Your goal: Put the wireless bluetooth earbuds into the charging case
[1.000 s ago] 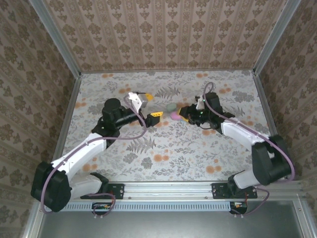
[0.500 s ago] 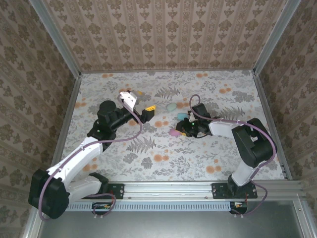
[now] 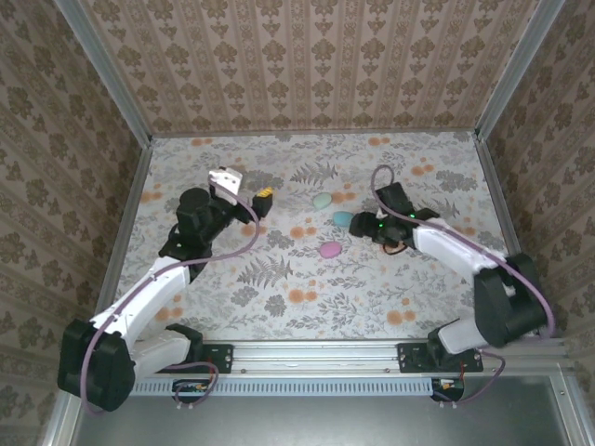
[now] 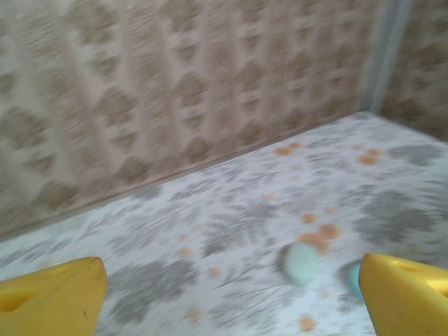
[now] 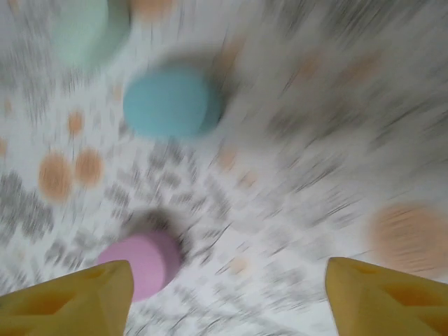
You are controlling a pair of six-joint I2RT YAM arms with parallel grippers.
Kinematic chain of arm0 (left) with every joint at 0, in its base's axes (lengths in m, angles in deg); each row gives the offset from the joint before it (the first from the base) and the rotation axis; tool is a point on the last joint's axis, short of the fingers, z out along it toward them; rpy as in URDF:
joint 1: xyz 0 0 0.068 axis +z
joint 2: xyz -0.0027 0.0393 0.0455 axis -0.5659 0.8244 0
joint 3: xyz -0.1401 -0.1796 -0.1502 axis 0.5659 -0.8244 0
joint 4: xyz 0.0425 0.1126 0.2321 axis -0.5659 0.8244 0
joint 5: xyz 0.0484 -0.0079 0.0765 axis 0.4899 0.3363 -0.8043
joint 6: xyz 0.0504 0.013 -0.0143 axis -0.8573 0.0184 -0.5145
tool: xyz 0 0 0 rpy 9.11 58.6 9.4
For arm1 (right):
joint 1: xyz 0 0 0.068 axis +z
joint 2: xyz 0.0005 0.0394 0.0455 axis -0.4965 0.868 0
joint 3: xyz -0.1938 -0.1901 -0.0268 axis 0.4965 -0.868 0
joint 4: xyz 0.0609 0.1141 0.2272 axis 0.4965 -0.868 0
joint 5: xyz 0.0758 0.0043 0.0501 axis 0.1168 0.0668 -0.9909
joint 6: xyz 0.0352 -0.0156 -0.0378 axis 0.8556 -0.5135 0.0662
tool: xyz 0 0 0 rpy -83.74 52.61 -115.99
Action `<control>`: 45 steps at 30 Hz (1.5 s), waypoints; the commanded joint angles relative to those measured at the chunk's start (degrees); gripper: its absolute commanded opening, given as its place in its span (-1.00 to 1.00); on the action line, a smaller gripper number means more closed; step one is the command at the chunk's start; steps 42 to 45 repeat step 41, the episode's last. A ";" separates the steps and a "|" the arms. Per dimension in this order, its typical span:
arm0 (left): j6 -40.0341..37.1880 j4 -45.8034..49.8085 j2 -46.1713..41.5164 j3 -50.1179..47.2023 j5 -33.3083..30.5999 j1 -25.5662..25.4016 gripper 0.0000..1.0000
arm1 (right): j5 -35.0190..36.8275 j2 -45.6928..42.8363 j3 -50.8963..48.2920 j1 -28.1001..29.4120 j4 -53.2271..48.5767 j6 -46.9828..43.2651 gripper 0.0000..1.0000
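The right pincer (image 5: 227, 297) is released, its yellow fingers (image 5: 66, 304) spread wide with nothing between them. The pink piece (image 5: 143, 262) lies on the bench (image 3: 279, 307) just beside one finger, off the centre of the gap. The blue piece (image 5: 171, 101) lies farther out and the mint piece (image 5: 87, 28) beyond it. The left pincer (image 4: 231, 297) is also released and empty, raised and well apart from all three.

Which piece is the case and which hold earbuds I cannot tell. They look small, light, hard-shelled, smooth and rounded, so they would likely skid or squirt out of a pinch. My judgement is to take one across its widest middle, low against the bench.

The top view gives the spacing of the pieces and both arms. The right wrist view, though smeared, gives the pink piece's offset from the fingers
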 commanded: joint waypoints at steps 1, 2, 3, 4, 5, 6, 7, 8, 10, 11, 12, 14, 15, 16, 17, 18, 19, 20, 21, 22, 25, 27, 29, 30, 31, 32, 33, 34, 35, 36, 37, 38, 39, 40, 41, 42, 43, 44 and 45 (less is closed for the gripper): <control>2.83 4.45 3.00 -1.85 -13.21 6.38 0.89 | 28.28 -9.43 -7.06 -0.74 7.15 -15.21 0.71; 4.88 6.31 4.47 -1.62 -15.99 9.00 0.89 | 33.09 -11.01 -11.83 -1.55 16.01 -20.98 0.75; 5.86 7.87 5.86 -1.31 -17.88 11.03 0.89 | 34.80 -11.51 -16.54 -2.70 25.27 -26.22 0.75; 5.34 8.53 7.79 -1.15 -19.72 12.63 0.90 | 34.44 -11.03 -21.52 -4.66 35.85 -31.72 0.75; 3.93 7.96 9.95 -1.32 -21.15 13.84 0.90 | 33.63 -9.78 -24.77 -7.00 42.82 -34.02 0.75; 2.86 7.46 11.53 -1.22 -22.08 14.62 0.91 | 31.41 -8.37 -25.68 -9.03 44.69 -34.08 0.75; 1.85 6.95 13.49 -1.11 -22.93 15.35 0.91 | 26.17 -6.41 -25.61 -12.50 44.94 -33.54 0.76; 1.12 5.64 15.29 -1.19 -23.94 15.96 0.91 | 21.73 -4.95 -23.09 -14.91 40.68 -32.48 0.77; 1.13 2.84 17.34 -1.82 -22.82 17.37 0.92 | 14.48 -2.32 -20.78 -17.06 41.85 -33.12 0.76; 0.52 1.27 18.57 -2.24 -21.72 18.02 0.92 | 12.08 -1.11 -21.70 -17.36 46.53 -33.63 0.77; -0.09 -0.65 19.78 -2.65 -21.38 18.37 0.92 | 10.33 -0.38 -21.80 -17.46 48.83 -33.72 0.77; -1.14 -8.22 22.74 -5.08 -20.35 19.36 0.92 | 5.49 1.66 -21.02 -18.21 51.43 -33.15 0.77; -1.08 -11.66 23.71 -6.31 -18.65 20.05 0.92 | 3.72 3.14 -20.63 -18.47 52.49 -32.83 0.78; -0.96 -12.94 24.32 -6.78 -15.59 21.04 0.92 | 1.41 3.64 -20.72 -18.53 53.82 -32.63 0.78; -0.64 -12.62 23.80 -7.11 -13.25 21.78 0.92 | -1.05 4.69 -22.47 -18.56 58.85 -33.03 0.78; -0.74 -14.43 23.70 -8.32 -11.63 22.26 0.92 | -2.40 5.73 -23.96 -18.54 62.03 -33.56 0.79; -1.06 -16.47 23.40 -9.49 -10.19 22.49 0.92 | -2.12 7.59 -26.24 -18.41 68.16 -33.72 0.80; -1.43 -18.64 23.41 -10.77 -9.14 22.50 0.91 | -1.18 9.80 -29.31 -18.45 76.32 -33.36 0.82; -1.94 -21.41 23.78 -12.23 -7.97 22.41 0.92 | 0.12 9.96 -30.62 -18.37 78.52 -32.86 0.83; -2.28 -26.06 25.20 -14.20 -7.52 22.39 0.93 | 1.07 8.53 -30.71 -18.37 75.89 -32.46 0.85; -1.63 -28.40 25.50 -15.20 -9.82 22.27 1.00 | 9.71 9.27 -27.26 -17.47 70.53 -30.24 1.00; -1.96 -27.46 25.34 -14.88 -11.72 21.35 1.00 | 9.79 9.28 -27.72 -17.49 71.80 -30.25 1.00; -2.38 -28.45 25.59 -15.12 -13.70 20.57 1.00 | 9.46 9.13 -27.30 -17.42 70.79 -30.35 1.00; -2.31 -28.28 25.42 -15.19 -14.15 20.45 1.00 | 9.42 9.21 -27.28 -17.43 70.67 -30.36 1.00; -2.83 -28.80 25.61 -15.25 -13.64 20.29 1.00 | 9.41 9.13 -27.25 -17.40 70.61 -30.40 1.00; -3.67 -28.11 25.54 -14.92 -11.18 20.33 1.00 | 9.30 9.13 -27.22 -17.40 70.67 -30.44 1.00; -3.79 -27.79 25.43 -15.01 -10.07 20.45 0.99 | 9.33 9.14 -27.21 -17.40 70.63 -30.44 1.00; -3.77 -28.03 25.59 -14.96 -9.90 20.65 1.00 | 9.32 9.13 -27.13 -17.40 70.59 -30.44 1.00; -3.46 -27.55 25.46 -14.74 -9.68 20.91 0.99 | 9.28 9.25 -27.08 -17.42 70.48 -30.44 1.00; -3.16 -27.26 25.55 -14.60 -9.78 21.20 1.00 | 9.22 9.31 -26.96 -17.44 70.29 -30.36 1.00; -2.72 -27.31 25.53 -14.59 -10.15 21.34 1.00 | 9.24 9.30 -26.93 -17.46 70.28 -30.38 1.00; -2.61 -27.39 25.53 -14.70 -11.16 21.14 1.00 | 9.22 9.31 -26.99 -17.37 70.24 -30.38 1.00; -2.54 -27.66 25.53 -14.77 -11.72 21.00 1.00 | 9.20 9.25 -27.04 -17.44 70.28 -30.40 1.00; -2.52 -27.67 25.51 -14.77 -11.77 21.00 1.00 | 9.20 9.22 -27.09 -17.44 70.45 -30.44 1.00; -2.58 -27.68 25.54 -14.77 -11.81 20.99 1.00 | 9.19 9.17 -27.19 -17.43 70.54 -30.44 1.00; -2.58 -27.68 25.54 -14.77 -11.81 20.99 1.00 | 9.19 9.17 -27.19 -17.43 70.54 -30.44 1.00; -2.58 -27.68 25.54 -14.77 -11.81 20.99 1.00 | 9.19 9.17 -27.19 -17.43 70.54 -30.44 1.00; -2.58 -27.68 25.54 -14.77 -11.81 20.99 1.00 | 9.19 9.17 -27.19 -17.43 70.54 -30.44 1.00; -2.58 -27.68 25.54 -14.77 -11.81 20.99 1.00 | 9.19 9.17 -27.19 -17.43 70.54 -30.44 1.00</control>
